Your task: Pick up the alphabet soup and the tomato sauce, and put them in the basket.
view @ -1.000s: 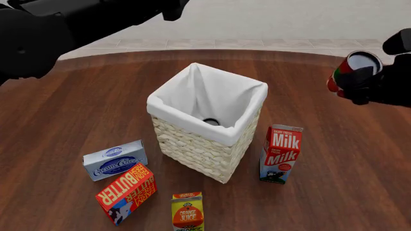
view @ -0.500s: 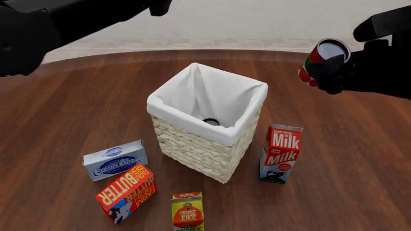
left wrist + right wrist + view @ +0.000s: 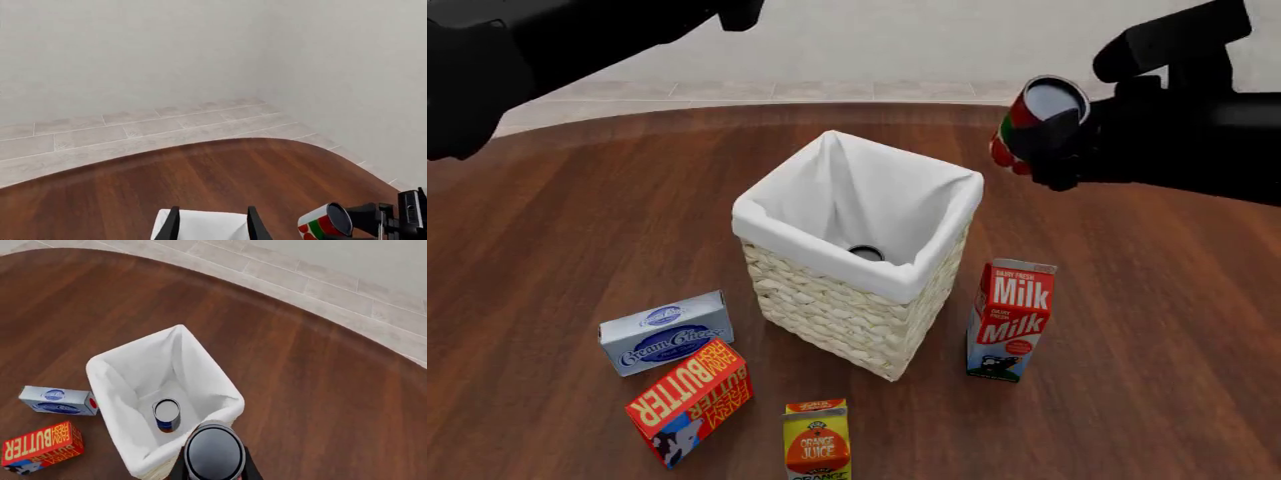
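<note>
The tomato sauce [image 3: 1038, 122], a red, white and green can, hangs tilted in the air just right of the basket's [image 3: 827, 266] far right corner. My right gripper [image 3: 1048, 150] is shut on it. In the right wrist view its grey top [image 3: 213, 452] sits over the basket's [image 3: 110, 390] near rim. The alphabet soup [image 3: 166, 415] stands inside the basket on the white lining, and the front view shows only its grey top [image 3: 866, 253]. My left gripper [image 3: 212, 227] is open and empty, high at the back left. The left wrist view also catches the tomato sauce [image 3: 323, 223].
A milk carton [image 3: 1012, 320] stands right of the basket. A cream cheese box [image 3: 667, 333], a butter box [image 3: 690, 400] and an orange juice carton [image 3: 817, 440] sit at the front left. The table's curved far edge [image 3: 961, 106] runs behind the basket.
My right gripper has carried the tomato sauce left and upward toward the basket. The left arm has drawn back slightly up and left.
</note>
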`<state>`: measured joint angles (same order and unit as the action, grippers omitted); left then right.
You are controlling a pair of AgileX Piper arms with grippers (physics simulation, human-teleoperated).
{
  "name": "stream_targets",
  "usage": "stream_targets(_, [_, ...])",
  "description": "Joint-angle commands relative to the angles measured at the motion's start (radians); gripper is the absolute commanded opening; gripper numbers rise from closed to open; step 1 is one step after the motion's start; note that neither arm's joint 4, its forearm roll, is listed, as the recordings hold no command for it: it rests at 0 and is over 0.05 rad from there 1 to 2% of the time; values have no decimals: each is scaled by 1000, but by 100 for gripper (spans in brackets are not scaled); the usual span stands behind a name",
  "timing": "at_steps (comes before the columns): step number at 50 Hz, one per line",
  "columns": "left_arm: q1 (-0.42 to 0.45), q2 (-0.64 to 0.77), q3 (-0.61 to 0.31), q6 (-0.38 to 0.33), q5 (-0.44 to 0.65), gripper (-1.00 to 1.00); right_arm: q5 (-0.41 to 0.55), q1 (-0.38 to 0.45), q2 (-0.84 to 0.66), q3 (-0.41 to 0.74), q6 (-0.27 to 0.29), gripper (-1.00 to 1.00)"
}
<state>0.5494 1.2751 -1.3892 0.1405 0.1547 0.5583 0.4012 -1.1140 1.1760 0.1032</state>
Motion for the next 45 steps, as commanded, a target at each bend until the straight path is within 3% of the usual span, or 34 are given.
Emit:
stream_targets(1, [-7, -5, 6, 3, -1, 100, -19, 50, -42, 28, -20, -100])
stream_targets(45, [-11, -3, 24, 22, -27, 100, -45, 212, -208, 134, -19, -100])
